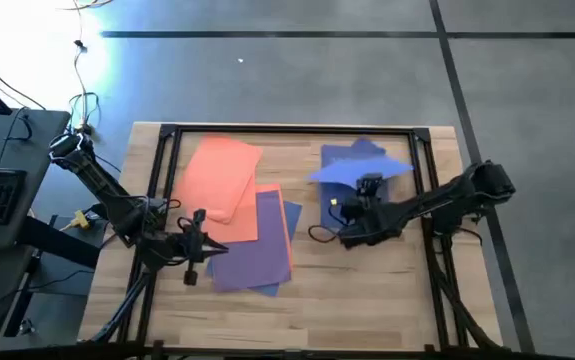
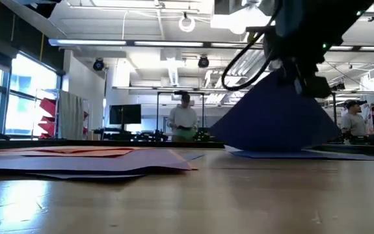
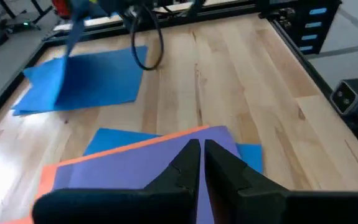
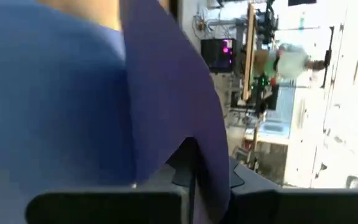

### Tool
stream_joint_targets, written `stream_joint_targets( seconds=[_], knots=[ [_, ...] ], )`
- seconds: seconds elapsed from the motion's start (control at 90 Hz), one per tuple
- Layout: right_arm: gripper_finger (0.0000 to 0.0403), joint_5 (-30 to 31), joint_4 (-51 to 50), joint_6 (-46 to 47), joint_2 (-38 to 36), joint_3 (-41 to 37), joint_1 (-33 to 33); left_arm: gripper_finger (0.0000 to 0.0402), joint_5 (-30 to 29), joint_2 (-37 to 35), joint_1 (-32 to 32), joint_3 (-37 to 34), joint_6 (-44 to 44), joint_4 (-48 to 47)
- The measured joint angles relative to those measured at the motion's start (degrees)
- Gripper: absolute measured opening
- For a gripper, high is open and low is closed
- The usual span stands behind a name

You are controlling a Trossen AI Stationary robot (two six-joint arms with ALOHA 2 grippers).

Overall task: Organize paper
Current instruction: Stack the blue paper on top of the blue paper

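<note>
Orange sheets (image 1: 222,175) lie at the far left of the table. A purple sheet (image 1: 257,245) overlaps them, and a blue sheet (image 1: 293,214) peeks out from under it. A blue pile (image 1: 352,155) lies at the far right. My right gripper (image 1: 369,186) hovers above that pile, shut on one blue sheet (image 2: 278,117). My left gripper (image 3: 201,163) is shut and stands at the purple sheet's (image 3: 135,168) left edge. My right gripper pinches the blue sheet between its two fingers at a raised part (image 4: 198,146), coming from the side. The sheet hangs below the fingers like a tent, and its lower edge (image 2: 284,151) rests on the blue pile. My left gripper: I cannot tell whether its shut fingertips touch the purple sheet.
A black metal frame (image 1: 297,130) runs around the work area on the wooden table (image 1: 367,290). Bare wood lies between the two paper groups and along the near edge. People stand in the room beyond the table (image 2: 183,117).
</note>
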Motion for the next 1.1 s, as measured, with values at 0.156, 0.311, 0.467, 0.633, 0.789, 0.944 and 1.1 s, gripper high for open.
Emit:
stream_joint_targets(
  seconds=[0.156, 0.311, 0.467, 0.633, 0.789, 0.944, 1.1],
  knots=[
    [0.0, 5.5, 7.8, -9.7, 0.0, 1.1, -3.8, 0.0, -1.8, 0.0, 0.0, 0.0, 1.3, 1.4],
    [0.0, 12.1, 17.6, -26.1, 0.0, 5.2, -2.3, 0.0, -3.6, 0.0, 0.0, 0.0, 1.4, 1.4],
    [0.0, 3.6, 13.5, -21.7, 0.0, 4.6, 3.6, 0.0, -3.3, 0.0, 0.0, 0.0, 0.9, 1.3],
    [0.0, -10.4, 0.3, -4.6, 0.0, -2.5, 8.1, 0.0, -2.7, 0.0, -0.1, 0.0, -0.5, 1.3],
    [0.0, -14.0, -4.0, 6.1, 0.0, -8.5, 9.7, 0.0, -2.9, 0.0, 0.0, 0.0, -0.5, 1.2],
    [0.0, -15.3, -2.3, 4.8, 0.0, -8.9, 8.7, 0.0, -2.9, 0.0, 0.0, 0.0, 0.7, 1.2],
    [0.0, -14.8, -9.3, 14.7, 0.0, -5.8, 6.5, 0.0, -3.0, 0.0, 0.0, 0.0, 0.9, 1.3]
  ],
)
